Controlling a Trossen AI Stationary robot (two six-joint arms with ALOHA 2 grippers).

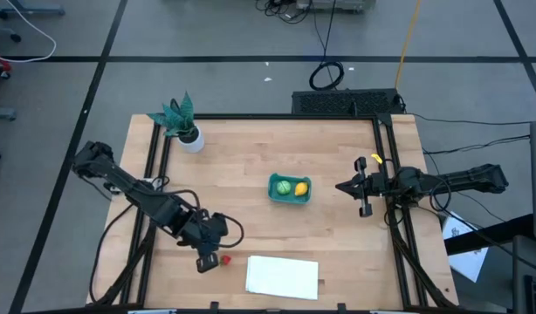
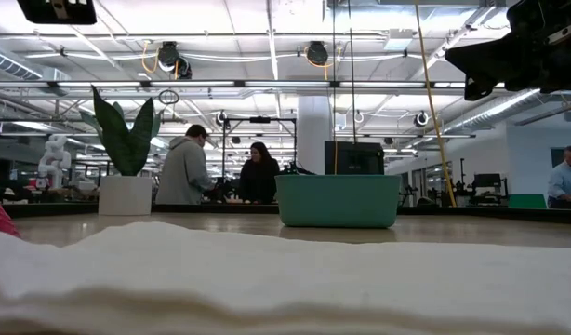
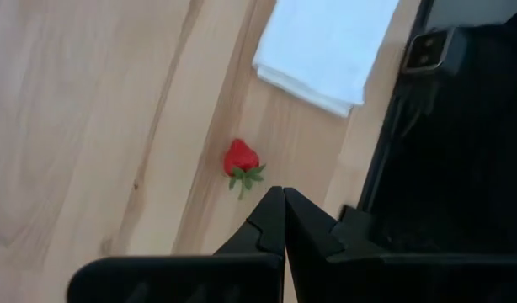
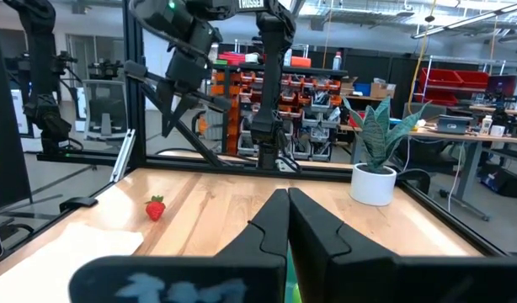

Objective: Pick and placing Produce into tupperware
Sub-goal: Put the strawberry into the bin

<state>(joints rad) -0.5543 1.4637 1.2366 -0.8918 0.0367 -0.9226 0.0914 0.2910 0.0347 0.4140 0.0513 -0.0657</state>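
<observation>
Red and small, the toy strawberry (image 1: 224, 259) lies on its side on the wooden table (image 1: 250, 166), at the near left, between the left gripper (image 1: 203, 262) and the white sheet (image 1: 283, 276). It is the only fruit not yet in the tub. The teal tupperware (image 1: 289, 188) stands right of centre and already holds the light-green fruit (image 1: 285, 187) and the yellow lemon (image 1: 301, 188).

Handling, as a judgement: the strawberry looks like light moulded plastic, stiff, with a smooth skin that could slip or skitter when pinched. Its body tapers toward the tip, so fingers closing near the tip would likely squeeze it out. The soundest hold is across the widest part of the body, just below the green leaf cap, with the fingers coming straight down either side. It is not fragile; a firm pinch should do no harm.

Left arm: stretched from the left edge toward the near edge, wrist pitched down, claw just beside the strawberry and above the table. In the left wrist view the strawberry (image 3: 241, 160) sits just ahead of the fingertips (image 3: 275, 220), which are clenched together on nothing. They must open before any descent.

Right arm: waiting at the right edge of the table, right gripper (image 1: 364, 194) pointing left toward the tub, fingers likewise pressed together and empty.
</observation>
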